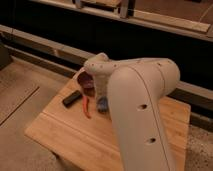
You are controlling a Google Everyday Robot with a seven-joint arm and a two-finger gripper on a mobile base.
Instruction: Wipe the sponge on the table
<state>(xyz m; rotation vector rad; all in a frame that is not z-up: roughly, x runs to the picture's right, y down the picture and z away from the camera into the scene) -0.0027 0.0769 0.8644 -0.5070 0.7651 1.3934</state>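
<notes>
I can't make out a sponge on the light wooden table [70, 132], partly hidden by the arm. My gripper [101, 94] hangs from the white wrist and points down a hand's width above the table. The thick white arm covers most of the gripper and the table's right half.
A maroon bowl [86, 80] sits at the far edge, behind the wrist. A black rectangular bar [71, 97] lies to the left of the gripper, and a thin red-orange curved item [86, 106] lies between them. Speckled grey floor [20, 90] surrounds the table; a dark wall runs behind.
</notes>
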